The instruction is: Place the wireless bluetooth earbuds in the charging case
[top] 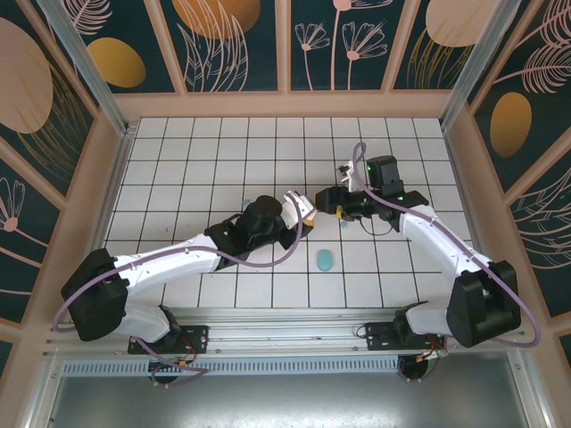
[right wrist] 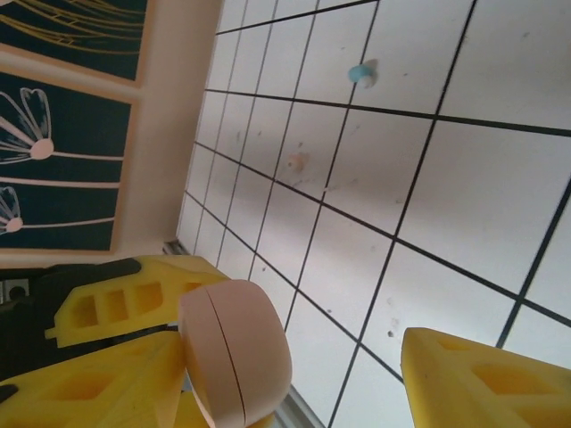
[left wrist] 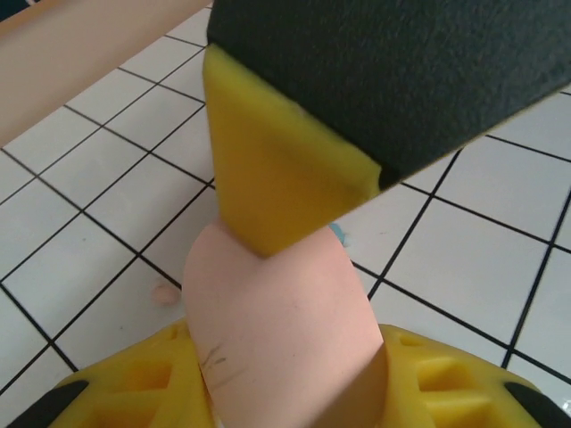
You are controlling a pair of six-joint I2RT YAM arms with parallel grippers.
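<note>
Your left end effector (top: 302, 217) is clamped on the pink case (left wrist: 285, 321), with its yellow fingers (left wrist: 134, 379) on either side. That arm stretches well above the worktop (top: 178, 152) toward the middle. Your right end effector (top: 326, 203) is partly open, with the case between its fingers, and its arm reaches in from the right. A pink earbud (left wrist: 163, 294) and a light blue earbud (right wrist: 360, 74) lie loose on the tiles. The teal case (top: 325, 259) sits apart, nearer the bases.
</note>
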